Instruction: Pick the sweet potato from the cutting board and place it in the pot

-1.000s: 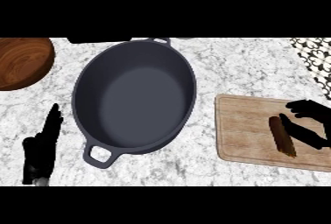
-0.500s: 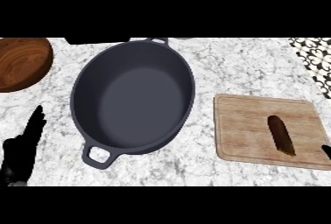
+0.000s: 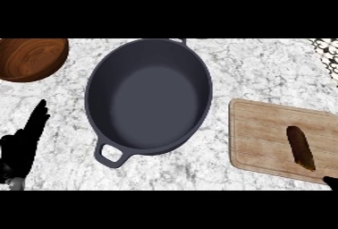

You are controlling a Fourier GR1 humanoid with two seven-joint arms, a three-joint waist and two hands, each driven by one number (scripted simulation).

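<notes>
A brown, elongated sweet potato (image 3: 300, 147) lies free on the wooden cutting board (image 3: 264, 134) at the right. The dark oval pot (image 3: 150, 96) stands in the middle of the counter with nothing inside, one handle toward the lower left. At the lower left edge my left hand (image 3: 20, 147) rests open with its fingers pointing up, apart from the pot. Of my right hand (image 3: 331, 181), just a black tip shows at the lower right corner, below the board and apart from the sweet potato.
A wooden bowl (image 3: 30, 58) sits at the top left corner of the marble counter (image 3: 264, 71). A patterned object (image 3: 328, 56) peeks in at the top right edge.
My right hand was over the sweet potato a second ago and has pulled back to the lower right corner, leaving the potato on the board. My left hand has moved slightly toward the left.
</notes>
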